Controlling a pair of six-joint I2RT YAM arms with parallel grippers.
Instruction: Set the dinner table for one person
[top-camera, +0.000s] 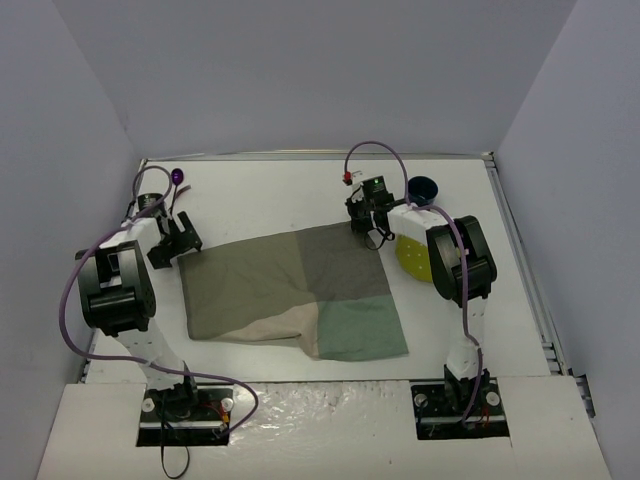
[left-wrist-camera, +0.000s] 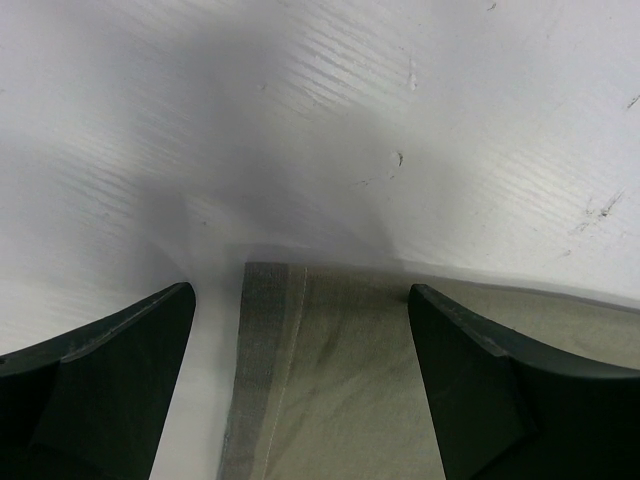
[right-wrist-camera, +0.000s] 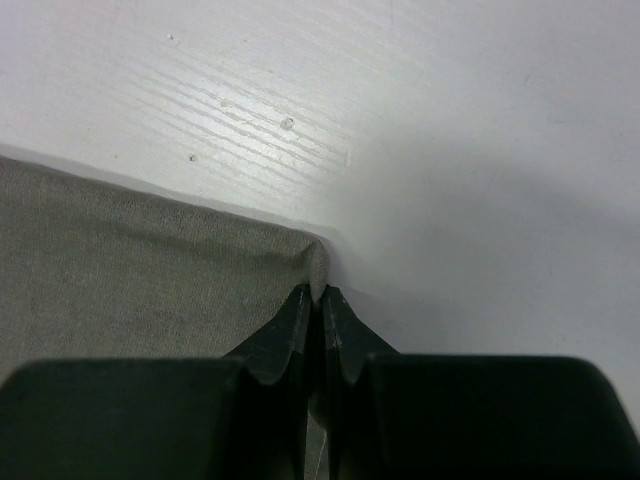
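1. right claw (right-wrist-camera: 322, 292) is gripping the cloth (top-camera: 290, 290) by one far corner. The jaws are closed thin on the bunched hem, and the bare dinner table (right-wrist-camera: 450, 150) is lying directly under and ahead of the tips.
2. left claw (left-wrist-camera: 300, 292) is standing wide and holding nothing. The other far corner is sitting between its fingers, with the cloth running off under one of them.
3. My read: both corners are being taken so the cloth can be pulled flat. The near edge is looking rumpled.
4. The left side needs lowering until the tips are touching the table, then closing on the hem strip, not the single layer.
5. Pull both claws evenly, low and away from the bases, because a one-sided pull risks skewing the cloth.
6. yellow plate (top-camera: 410, 255) and blue cup (top-camera: 422, 188) are sitting just outboard of the right claw, so keep the swing clear of them.
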